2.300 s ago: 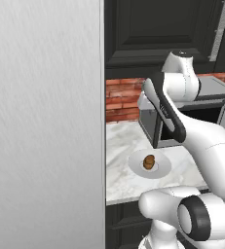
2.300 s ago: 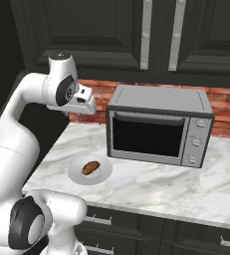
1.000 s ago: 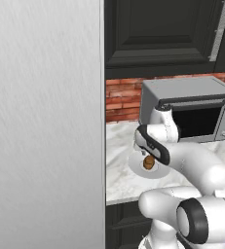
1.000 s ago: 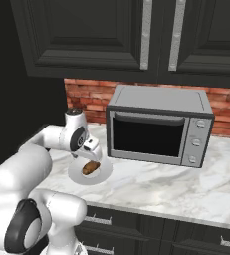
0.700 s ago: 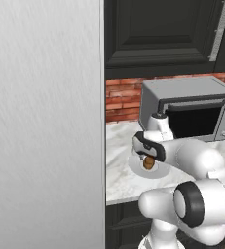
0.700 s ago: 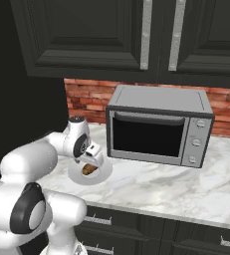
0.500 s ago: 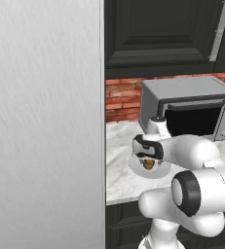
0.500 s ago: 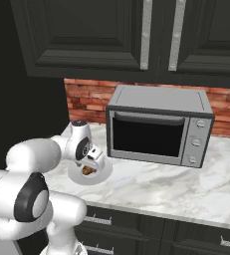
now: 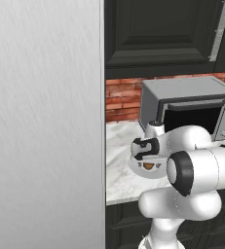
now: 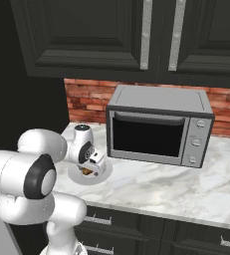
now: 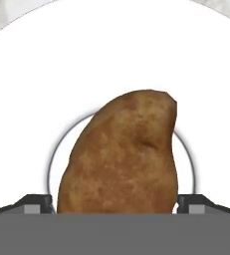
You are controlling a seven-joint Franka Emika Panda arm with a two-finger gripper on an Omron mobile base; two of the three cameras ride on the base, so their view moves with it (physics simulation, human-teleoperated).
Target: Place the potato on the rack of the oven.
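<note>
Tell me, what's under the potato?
A white plate lies under the potato, and the plate sits on the marble counter. The plate's middle is hidden by the potato.

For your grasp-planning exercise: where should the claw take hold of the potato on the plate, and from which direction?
Grip the potato across its narrow width, coming straight down. It lies flat on the plate, long axis running between the open claw's fingertips.

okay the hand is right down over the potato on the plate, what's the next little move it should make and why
Probably close the jaws. In the hand view the potato lies on the plate between the two open fingertips, one on each side, so the gripper looks low enough to grip before lifting.
</note>
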